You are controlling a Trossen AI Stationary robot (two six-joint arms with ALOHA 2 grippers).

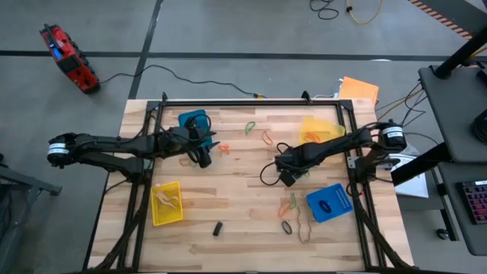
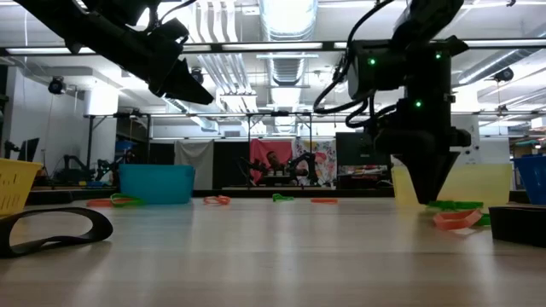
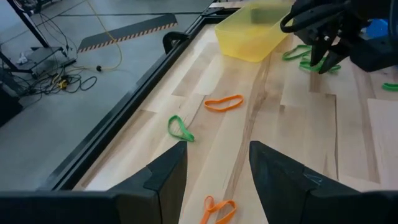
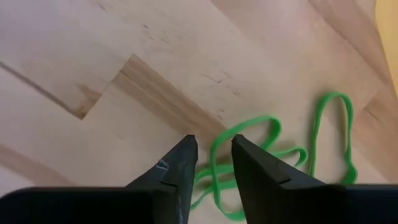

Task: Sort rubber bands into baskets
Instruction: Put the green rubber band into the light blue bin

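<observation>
green loops under the right end effector, thin and floppy

the right end effector (image 4: 208,163) sits low on the desk (image 1: 243,236) at the centre right of the overhead frame, its two fingers drawn close with only a narrow gap. a strand of the green rubber bands (image 4: 273,146) runs through that gap, but i can't tell whether it is pinched yet. the tangle looks like two or three thin loops overlapping, lying flat on the wood. i'd judge them nearly weightless, soft and stretchy, likely to slip or spring away unless the tips bite one strand squarely, and liable to drag a neighbour along. the yellow basket (image 1: 321,129) stands near, toward the upper right.

the left end effector (image 3: 216,165) hangs above the desk at the upper left of the overhead frame, beside the blue basket (image 1: 192,120), fingers apart and empty. more orange and green bands lie scattered across the middle.
</observation>
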